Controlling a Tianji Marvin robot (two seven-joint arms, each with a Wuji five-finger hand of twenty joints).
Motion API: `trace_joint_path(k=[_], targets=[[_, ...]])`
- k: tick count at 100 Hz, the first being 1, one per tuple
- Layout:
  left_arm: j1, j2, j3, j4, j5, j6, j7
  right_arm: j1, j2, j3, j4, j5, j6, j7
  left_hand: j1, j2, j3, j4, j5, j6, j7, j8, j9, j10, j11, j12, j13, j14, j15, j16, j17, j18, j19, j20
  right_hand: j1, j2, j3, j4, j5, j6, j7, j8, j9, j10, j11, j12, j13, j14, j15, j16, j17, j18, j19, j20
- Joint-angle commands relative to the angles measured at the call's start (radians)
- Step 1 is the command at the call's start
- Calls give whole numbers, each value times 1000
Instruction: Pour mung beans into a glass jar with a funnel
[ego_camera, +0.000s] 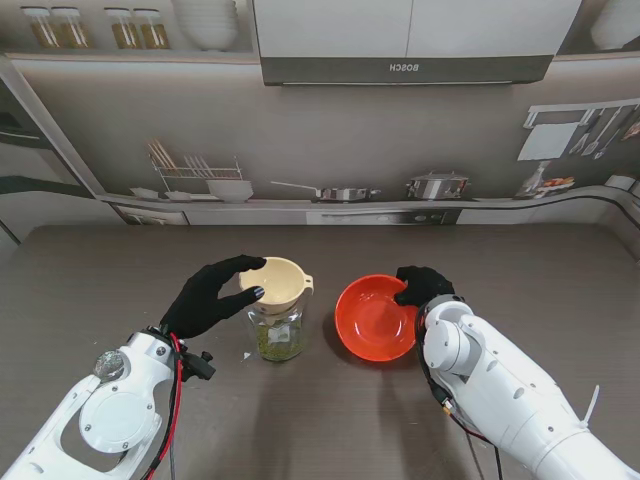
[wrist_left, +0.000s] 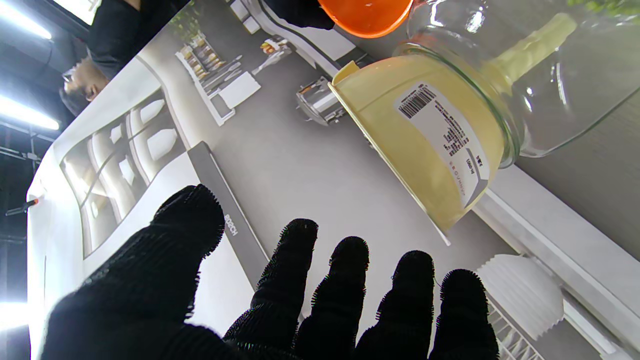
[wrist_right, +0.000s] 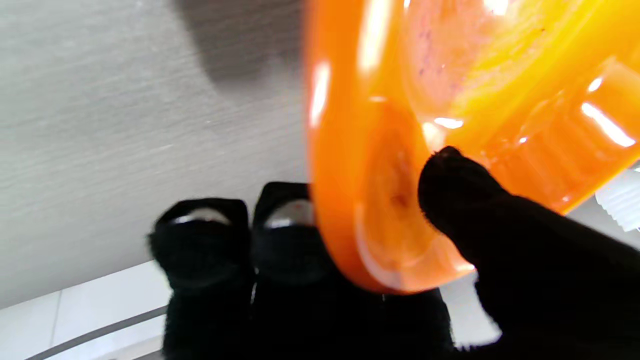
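Clear glass jar, matt cream plastic funnel, glossy orange plastic bowl, black knit-cloth fingers, matt wood-grain table

"BOSCH" stands in white letters on the grey printed range hood of the kitchen backdrop, beyond both hands. The pale yellow plastic funnel carries a white barcode sticker; its small print is unreadable.

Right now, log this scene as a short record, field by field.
jar: glass jar upright on the table, green beans in its bottom
funnel: cream funnel seated in the jar's mouth
bowl: orange bowl right of the jar, tilted, looks empty
left hand: left hand open, fingers spread beside the funnel, contact unclear
right hand: right hand shut on the bowl's rim, thumb inside
pour: beans already in jar
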Motion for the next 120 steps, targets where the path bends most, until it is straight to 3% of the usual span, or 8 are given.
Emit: trace_joint_path(k=[1, 23, 41, 55, 64, 98, 120], targets=[[2, -2, 0, -5, -5, 2, -20, -2, 2, -5, -9, -3, 2, 19, 22, 50, -25, 34, 22, 0, 2, -1, 18, -2, -13, -6, -16, -18, -27, 1, -12, -12, -28, 17, -32, 16, -4, 39, -29, -32, 8, -26, -34, 2, 14, -7, 11, 10, -30, -20, -10, 25, -13, -7], [2, -2, 0, -6, -8, 2, -24, 8, 10, -24, -10, -35, 14, 34, 20, 50, -27, 33, 19, 0, 1, -1, 17, 0, -13, -6, -16, -19, -27, 2, -13, -12, -28, 17, -77, 33, -20, 52, -96, -21, -27, -47, -132, 1, 31, -20, 10, 25, -162, -72, -79, 11, -36, -4], [4, -2, -1, -7, -9, 3, -24, 17, 16, -40, -13, -50, 31, 56, 20, 50, -28, 34, 18, 0, 1, -1, 19, 1, -12, -5, -16, -20, -27, 2, -13, -13, -29, 17, -129, 83, -29, 88, -141, 7, -93, -35, -242, 12, 24, -46, -30, 47, -285, -102, -138, 6, -56, -7], [5, -2, -2, -7, -9, 3, -25, 27, 19, -55, -6, -61, 33, 67, 20, 50, -28, 34, 20, -1, 1, -1, 20, -1, -12, -5, -16, -21, -27, 2, -13, -12, -29, 17, -178, 126, -40, 171, -177, 17, -158, 8, -334, 23, 14, -93, -102, 59, -349, -116, -185, 3, -75, -10], [5, -1, -2, -7, -9, 3, -27, 33, 21, -63, 0, -65, 32, 73, 19, 52, -29, 33, 20, -2, 1, -1, 18, -1, -12, -5, -15, -21, -27, 2, -12, -12, -28, 17, -203, 157, -48, 252, -193, 26, -222, 99, -381, 36, 0, -137, -141, 68, -374, -138, -207, 4, -86, -14], [6, 0, -5, -9, -12, 4, -32, 41, 29, -79, 1, -82, 28, 95, 20, 52, -32, 34, 20, -2, 1, -1, 20, 3, -12, -5, -14, -18, -26, 2, -14, -12, -29, 17, -237, 159, -122, 265, -273, 26, -283, 116, -518, 69, -78, -212, -266, 104, -481, -203, -290, 21, -145, -33], [7, 0, -6, -9, -12, 2, -34, 42, 41, -82, -12, -111, 34, 119, 21, 52, -33, 34, 19, -1, 1, -1, 20, 2, -12, -5, -14, -19, -27, 2, -12, -11, -28, 18, -267, 162, -199, 271, -345, 14, -330, 115, -661, 90, -148, -300, -416, 170, -613, -288, -401, 58, -233, -57]])
